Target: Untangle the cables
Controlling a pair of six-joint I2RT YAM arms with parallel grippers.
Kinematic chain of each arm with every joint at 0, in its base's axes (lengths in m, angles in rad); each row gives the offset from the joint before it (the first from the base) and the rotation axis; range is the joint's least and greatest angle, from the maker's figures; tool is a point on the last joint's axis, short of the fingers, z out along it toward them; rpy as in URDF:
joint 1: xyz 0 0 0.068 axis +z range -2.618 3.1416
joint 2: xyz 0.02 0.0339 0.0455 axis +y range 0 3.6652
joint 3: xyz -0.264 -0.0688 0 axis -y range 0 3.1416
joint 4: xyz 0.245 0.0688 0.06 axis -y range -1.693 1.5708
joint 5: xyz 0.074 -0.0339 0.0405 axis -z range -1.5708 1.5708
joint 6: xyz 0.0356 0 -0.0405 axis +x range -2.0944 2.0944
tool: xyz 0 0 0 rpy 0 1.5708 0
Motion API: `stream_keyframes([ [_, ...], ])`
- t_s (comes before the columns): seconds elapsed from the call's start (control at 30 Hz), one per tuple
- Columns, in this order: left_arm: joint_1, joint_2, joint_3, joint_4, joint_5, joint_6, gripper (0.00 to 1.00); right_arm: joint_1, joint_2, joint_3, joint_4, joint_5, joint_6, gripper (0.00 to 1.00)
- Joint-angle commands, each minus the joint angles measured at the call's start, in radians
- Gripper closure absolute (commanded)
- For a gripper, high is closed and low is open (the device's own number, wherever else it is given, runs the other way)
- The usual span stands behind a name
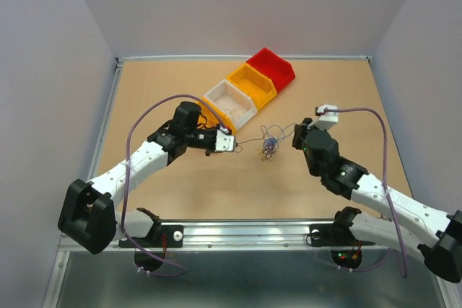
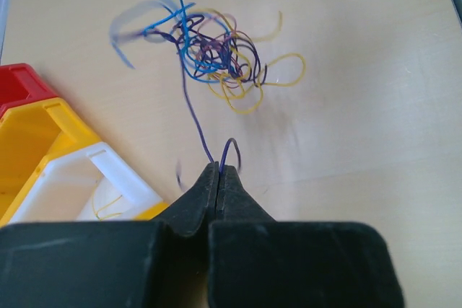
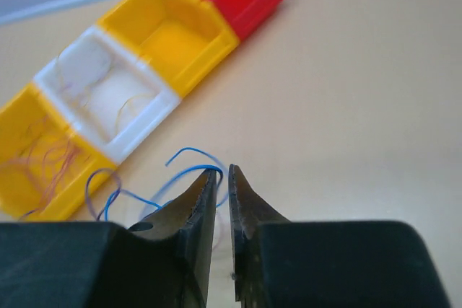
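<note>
Your left hand (image 2: 219,171), nearest the lens, is pinched together on one dark purple strand (image 2: 195,117), which runs straight ahead into the cables (image 2: 224,63), a wad hanging above the worktop (image 2: 375,142). Beyond the wad, your right hand (image 3: 224,172) stands a slit apart, a blue strand (image 3: 191,150) at its tip. Drawing the purple strand back along its own line looks right.

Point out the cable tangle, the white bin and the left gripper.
cable tangle (image 2: 224,63), left wrist view, its knotted middle.
white bin (image 3: 144,124), right wrist view, its near wall.
left gripper (image 2: 219,169), left wrist view, between its closed fingertips.
</note>
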Motion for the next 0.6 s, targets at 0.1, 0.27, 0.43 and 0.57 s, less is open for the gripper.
stream_keyframes([
  [0.1,0.028,0.007,0.060,-0.047,0.078,0.010,1.00,-0.008,-0.286,-0.120,0.011,0.396,0.076,0.45],
  [0.27,0.028,0.007,0.079,-0.077,0.109,0.016,1.00,-0.008,-0.390,-0.191,0.183,-0.211,-0.151,0.14],
  [0.43,0.028,-0.013,0.092,-0.113,0.143,0.022,1.00,-0.008,-0.185,-0.154,0.292,-0.676,-0.255,0.11],
  [0.57,0.028,-0.039,0.106,-0.122,0.159,0.008,1.00,-0.004,0.044,-0.119,0.433,-0.917,-0.356,0.12],
])
